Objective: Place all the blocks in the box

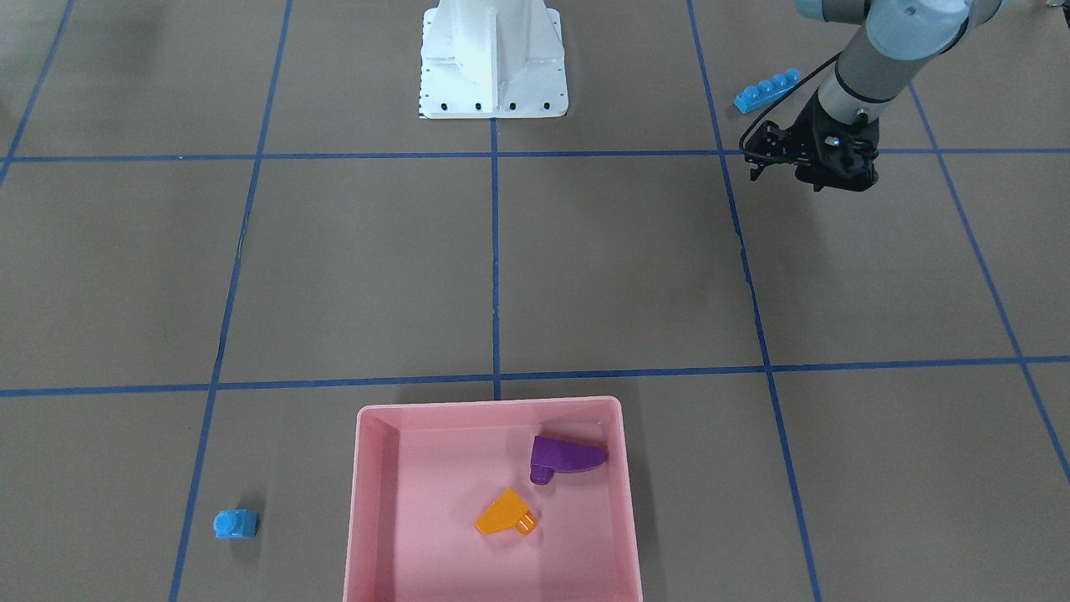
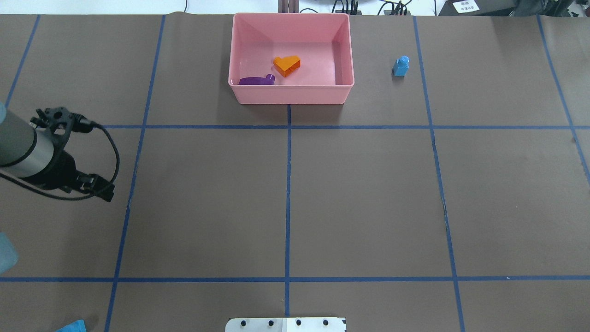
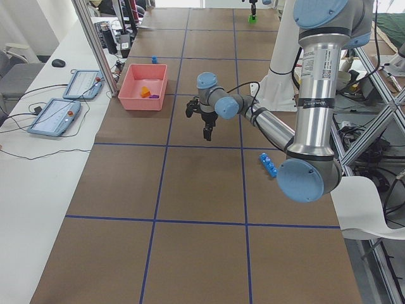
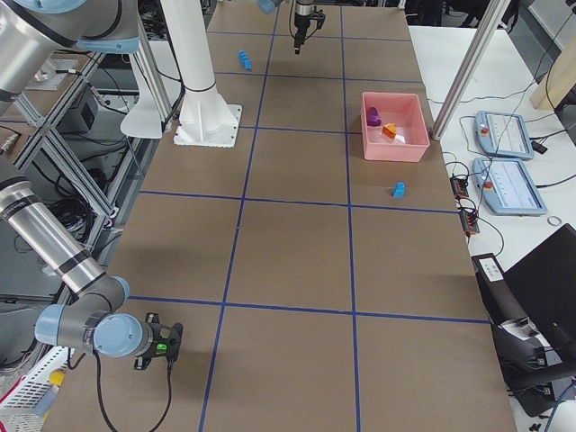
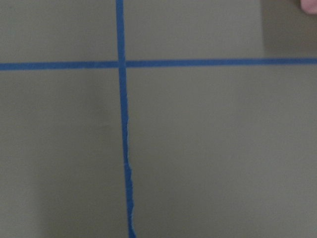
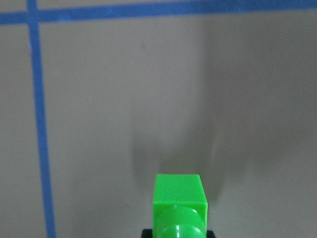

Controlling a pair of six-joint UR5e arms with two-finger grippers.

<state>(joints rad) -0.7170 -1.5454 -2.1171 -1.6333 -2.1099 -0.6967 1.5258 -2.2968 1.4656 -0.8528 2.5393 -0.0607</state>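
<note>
On the brown table (image 2: 368, 207), the pink box (image 2: 290, 94) holds the purple sloped block (image 1: 565, 456) and orange sloped block (image 1: 504, 513). Left gripper (image 2: 103, 190) hangs near the long blue block (image 1: 766, 90), right gripper (image 4: 171, 346) is by the green block (image 6: 178, 196) (can't tell how wide the left one's set, right one's partly open). The tiny blue block (image 2: 401, 66) sits beside the box.

Matt brown paper is covering the counter (image 1: 635, 267), and the blue tape lines (image 1: 495, 251) are lying flat on it, slightly frayed at the edges. The pink box (image 1: 370, 502) is showing smooth, glossy plastic, as are the orange block (image 1: 504, 512), purple block (image 1: 564, 456) and green block (image 6: 178, 196). The white base (image 1: 493, 92) is looking like painted metal, and the left arm's sleeve (image 2: 18, 147) is gleaming like brushed metal.
</note>
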